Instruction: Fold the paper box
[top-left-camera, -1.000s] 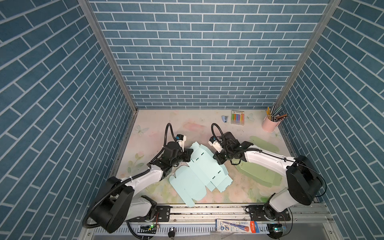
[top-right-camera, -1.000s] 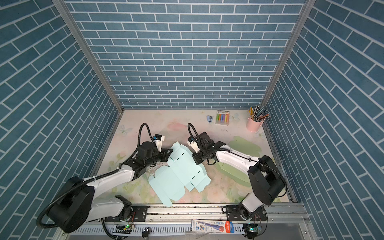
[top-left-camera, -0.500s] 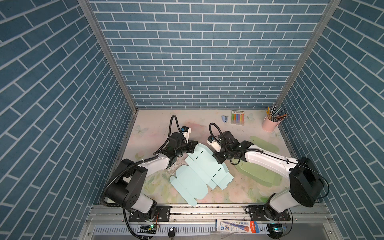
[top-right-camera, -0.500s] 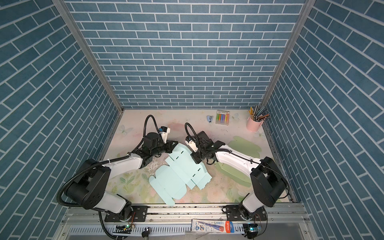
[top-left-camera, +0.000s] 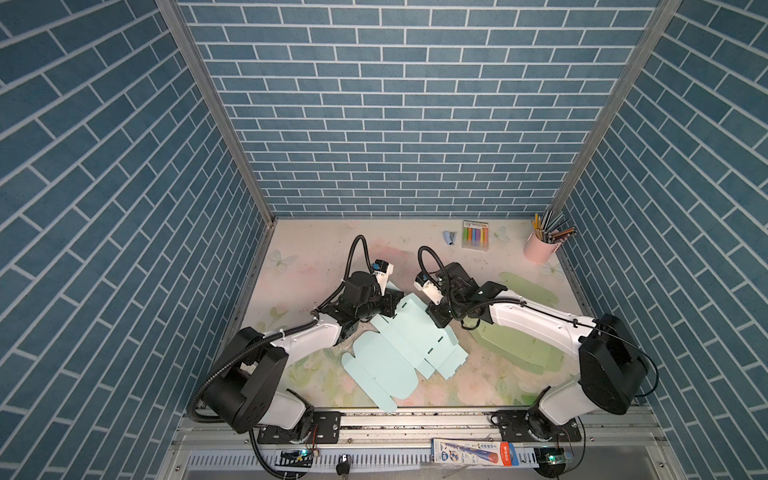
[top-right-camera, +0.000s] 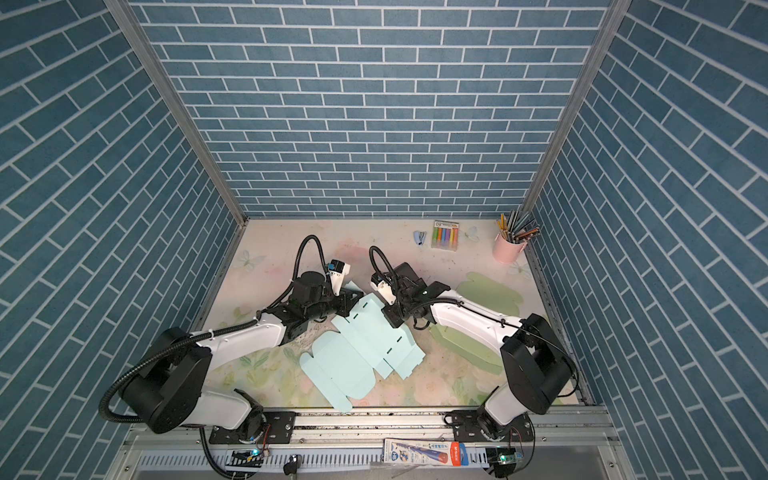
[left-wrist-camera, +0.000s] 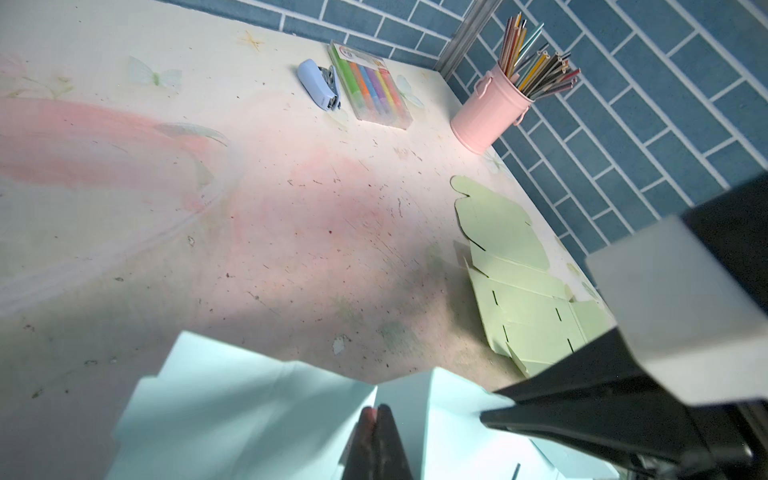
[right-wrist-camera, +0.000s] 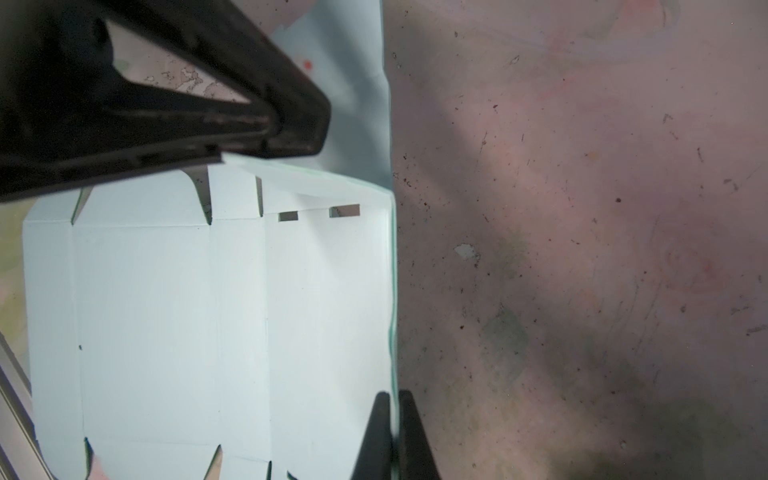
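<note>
The pale blue paper box (top-left-camera: 399, 353) lies unfolded on the table (top-left-camera: 307, 266), its near end close to the front edge and its length running away at a slant towards the middle. Most of it lies flat. Its far end is raised, and both grippers meet it there.

The left gripper (top-left-camera: 390, 301) is on the far left corner. In its wrist view the fingers (left-wrist-camera: 365, 436) are pressed together on a lifted fold of the blue paper. The right gripper (top-left-camera: 438, 318) is on the far right corner. In its wrist view the thin paper edge runs straight between its two closed fingers (right-wrist-camera: 376, 436), with the other arm's gripper clamped on the flap further along the same end.

Beside the right arm lies a flat green cut-out (left-wrist-camera: 498, 232), apart from the blue one.

At the back wall are a small stapler (top-left-camera: 449, 237), a pack of markers (top-left-camera: 475, 234) and a pink cup of pencils (top-left-camera: 539, 249).
</note>
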